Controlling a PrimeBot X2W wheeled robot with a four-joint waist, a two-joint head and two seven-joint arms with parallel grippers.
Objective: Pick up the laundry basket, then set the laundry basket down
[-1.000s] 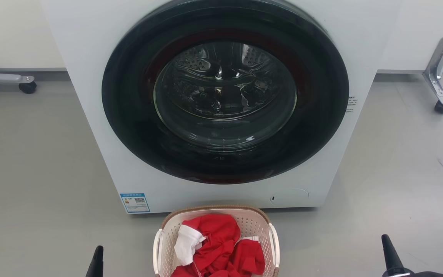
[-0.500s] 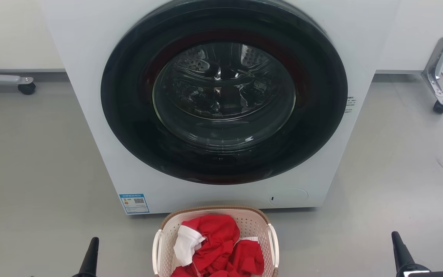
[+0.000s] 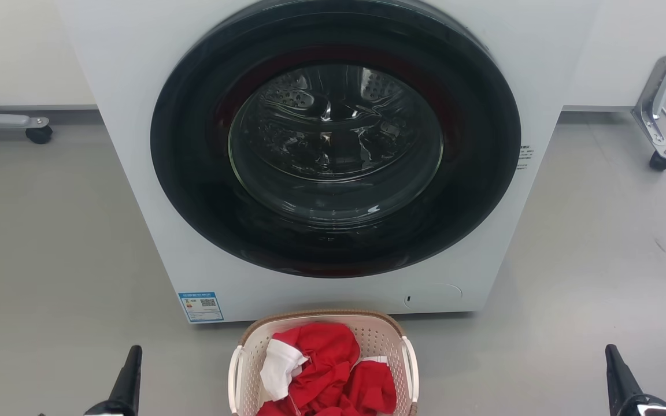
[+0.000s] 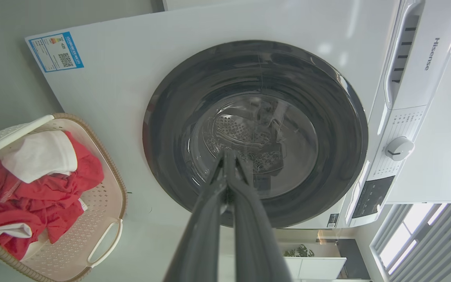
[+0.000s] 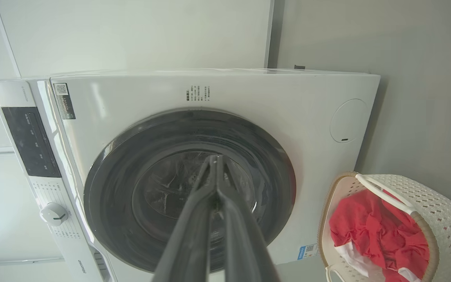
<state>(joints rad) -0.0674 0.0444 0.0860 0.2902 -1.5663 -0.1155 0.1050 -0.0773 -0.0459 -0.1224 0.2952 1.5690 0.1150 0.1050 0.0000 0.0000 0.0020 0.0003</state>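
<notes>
The laundry basket (image 3: 379, 338) stands on the floor just in front of the washing machine, cream-white and perforated with a brown rim, holding red and white clothes. It also appears at the left of the left wrist view as the laundry basket (image 4: 104, 203) and at the lower right of the right wrist view as the laundry basket (image 5: 433, 207). My left gripper (image 3: 133, 353) pokes up at the lower left, well left of the basket. My right gripper (image 3: 610, 352) is at the lower right, far from the basket. Both are shut and empty, as the left gripper (image 4: 227, 153) and right gripper (image 5: 214, 158) show.
A white front-loading washing machine (image 3: 136, 144) with a dark round door (image 3: 336, 138) stands close behind the basket. Wheeled metal frame legs sit at the far left (image 3: 38, 132) and far right (image 3: 659, 156). Grey floor lies on both sides of the basket.
Both grippers have spread outward: the left tip moved left and slightly up, the right tip moved right. The basket has stayed on the floor.
</notes>
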